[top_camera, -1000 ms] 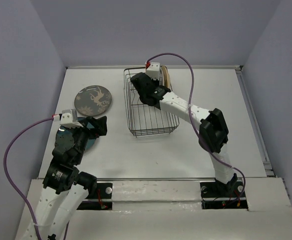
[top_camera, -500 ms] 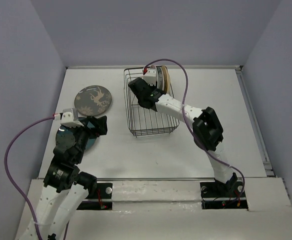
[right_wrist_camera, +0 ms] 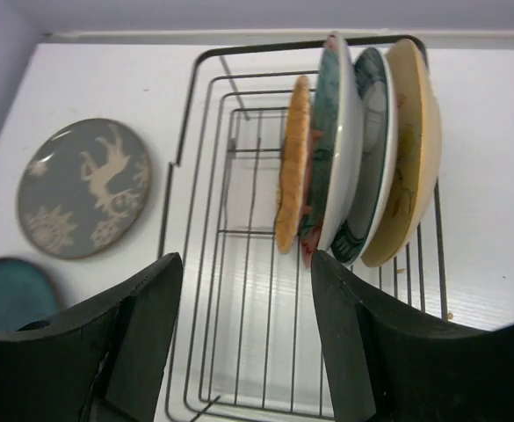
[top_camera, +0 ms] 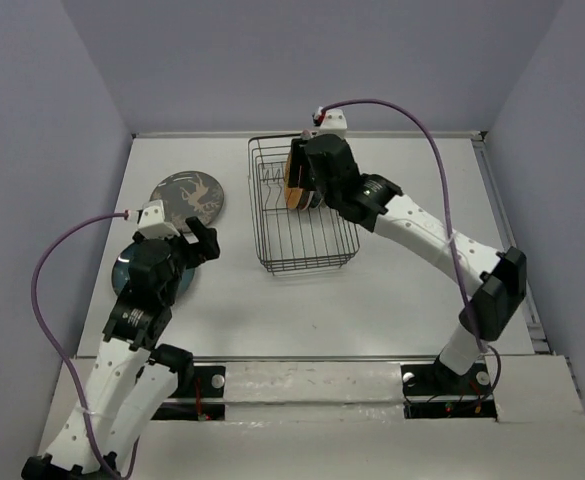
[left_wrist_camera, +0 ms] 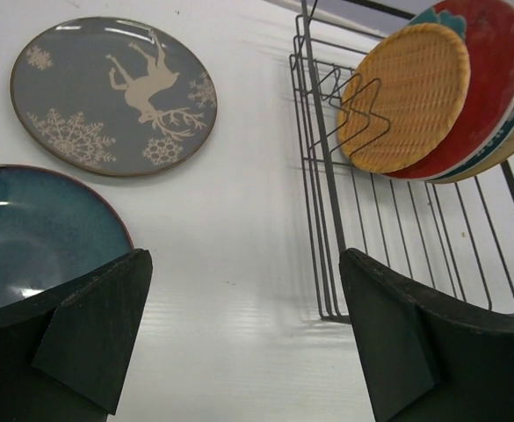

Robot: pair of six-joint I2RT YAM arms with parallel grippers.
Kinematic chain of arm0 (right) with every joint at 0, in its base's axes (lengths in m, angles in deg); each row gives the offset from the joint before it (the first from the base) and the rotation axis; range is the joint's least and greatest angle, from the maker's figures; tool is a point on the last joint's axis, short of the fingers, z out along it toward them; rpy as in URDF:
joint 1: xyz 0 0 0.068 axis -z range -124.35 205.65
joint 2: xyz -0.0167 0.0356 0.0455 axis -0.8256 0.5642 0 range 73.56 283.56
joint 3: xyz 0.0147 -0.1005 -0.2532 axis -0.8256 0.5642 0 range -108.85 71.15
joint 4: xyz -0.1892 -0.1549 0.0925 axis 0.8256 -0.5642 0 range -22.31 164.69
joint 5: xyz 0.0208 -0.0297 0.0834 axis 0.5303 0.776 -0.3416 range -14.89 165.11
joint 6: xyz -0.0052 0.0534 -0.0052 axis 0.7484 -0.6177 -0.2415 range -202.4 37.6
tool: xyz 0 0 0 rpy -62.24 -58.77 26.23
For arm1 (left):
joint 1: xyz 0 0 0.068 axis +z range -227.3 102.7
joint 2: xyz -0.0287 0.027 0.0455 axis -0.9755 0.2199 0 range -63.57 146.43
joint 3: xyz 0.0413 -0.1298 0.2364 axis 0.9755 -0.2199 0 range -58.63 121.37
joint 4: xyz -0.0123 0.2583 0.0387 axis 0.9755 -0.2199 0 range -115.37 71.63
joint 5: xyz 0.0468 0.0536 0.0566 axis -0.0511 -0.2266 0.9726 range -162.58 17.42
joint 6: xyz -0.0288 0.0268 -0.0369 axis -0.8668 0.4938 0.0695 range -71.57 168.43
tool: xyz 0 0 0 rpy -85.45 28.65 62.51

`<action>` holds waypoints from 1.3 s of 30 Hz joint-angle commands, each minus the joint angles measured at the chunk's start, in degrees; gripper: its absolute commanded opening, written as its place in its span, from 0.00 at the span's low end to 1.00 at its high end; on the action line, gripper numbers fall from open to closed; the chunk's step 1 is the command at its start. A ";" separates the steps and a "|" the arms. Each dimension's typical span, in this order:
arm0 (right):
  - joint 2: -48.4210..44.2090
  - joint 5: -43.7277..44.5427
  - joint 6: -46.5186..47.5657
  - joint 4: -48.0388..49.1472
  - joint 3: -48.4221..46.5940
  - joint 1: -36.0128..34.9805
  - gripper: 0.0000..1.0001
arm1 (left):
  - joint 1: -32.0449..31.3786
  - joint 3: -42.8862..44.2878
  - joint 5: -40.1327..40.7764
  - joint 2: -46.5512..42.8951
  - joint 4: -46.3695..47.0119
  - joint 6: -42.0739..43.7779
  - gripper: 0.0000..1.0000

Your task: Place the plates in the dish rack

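The dish rack [right_wrist_camera: 206, 264] [top_camera: 302, 240] [left_wrist_camera: 397, 229] is a black wire basket. Four plates stand upright at its far end: orange [right_wrist_camera: 292, 176] [left_wrist_camera: 406, 97] [top_camera: 293, 186], red-and-teal floral [right_wrist_camera: 331, 132] [left_wrist_camera: 494, 70], white teal-rimmed [right_wrist_camera: 371, 149] and tan [right_wrist_camera: 412, 149]. My right gripper [right_wrist_camera: 248, 352] [top_camera: 309, 195] hangs open above the rack's floor, just in front of the orange plate, holding nothing. The grey plate [top_camera: 187, 198] [left_wrist_camera: 113, 95] [right_wrist_camera: 83, 187] and the dark teal plate [left_wrist_camera: 37, 233] [right_wrist_camera: 10, 294] [top_camera: 137, 275] lie flat on the table left of the rack. My left gripper [left_wrist_camera: 248, 343] [top_camera: 194, 248] is open at the teal plate's right edge, holding nothing.
The white table [top_camera: 392, 290] is walled at the back and on both sides. The left arm partly covers the teal plate in the top view. The rack's near half holds only bare wire dividers [left_wrist_camera: 362, 105].
My right gripper has opened and let go of the orange plate, which now stands in the rack. The right arm has swung its elbow out to the right. The left gripper came down slightly.
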 commanded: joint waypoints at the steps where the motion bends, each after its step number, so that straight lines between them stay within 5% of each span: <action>1: -9.20 -15.38 8.31 8.28 9.87 -0.33 0.68 | 2.08 3.27 -2.97 6.30 3.54 -2.34 0.98; 4: -14.76 -17.41 9.99 8.90 14.46 -0.33 0.68 | 2.52 5.91 -2.02 12.88 5.82 -3.58 0.97; 16: -36.91 -19.18 10.60 19.71 44.42 -0.33 0.69 | 21.58 11.88 -9.74 35.57 12.69 -6.49 0.90; 21: -40.96 -17.33 10.17 21.46 48.40 -0.33 0.68 | 26.33 15.32 -7.02 42.88 12.51 -3.59 0.90; 31: -39.64 -19.35 9.20 22.17 49.72 -0.33 0.67 | 36.18 22.00 -19.85 62.12 17.16 1.60 0.84; 39: -38.24 -20.05 8.76 24.10 50.16 -0.33 0.67 | 39.26 24.28 -26.70 68.37 22.88 1.69 0.79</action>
